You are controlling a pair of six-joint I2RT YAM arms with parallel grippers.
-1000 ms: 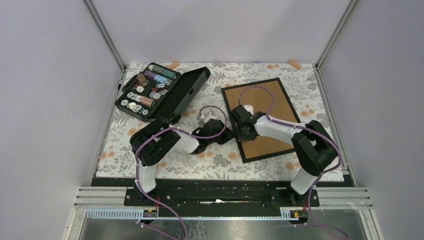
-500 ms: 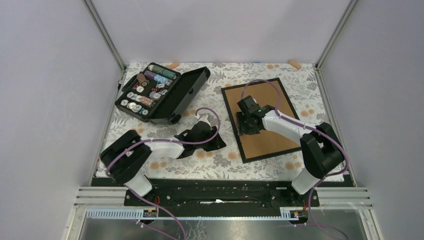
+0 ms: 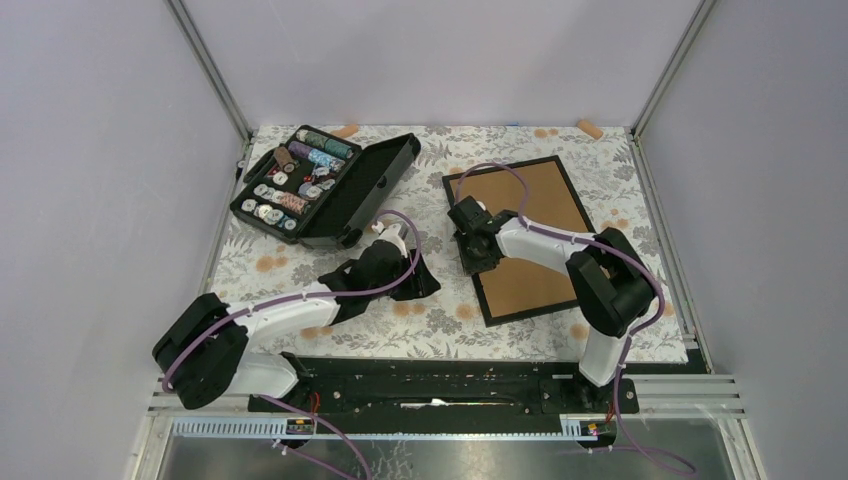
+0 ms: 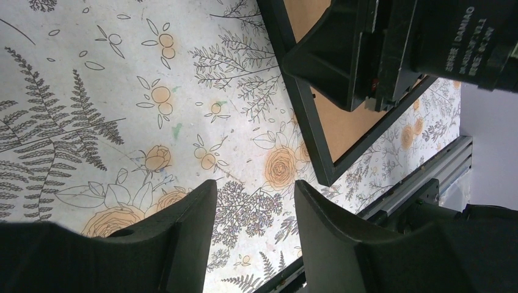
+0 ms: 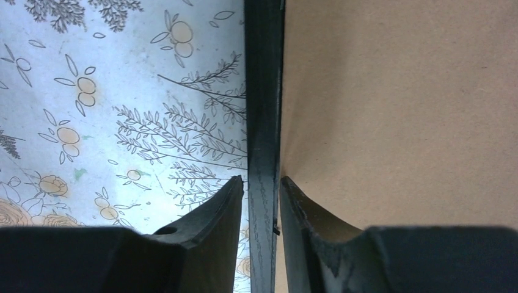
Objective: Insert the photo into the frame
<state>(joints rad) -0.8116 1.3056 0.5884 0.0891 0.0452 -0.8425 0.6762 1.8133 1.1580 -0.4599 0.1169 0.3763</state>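
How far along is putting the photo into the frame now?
Done: nothing visible; the frame lies back up. In hand: the right tool grips its left rim; the left tool is open and empty. Left: the photo, seen in no view, must go in.

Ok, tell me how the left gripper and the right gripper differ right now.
The left gripper is open with nothing between its fingers; the right gripper is closed on a black edge of the frame. The left gripper hangs over the bare floral tablecloth, beside the frame; the right gripper sits astride the frame's rail. Both have dark fingers and are low over the table.
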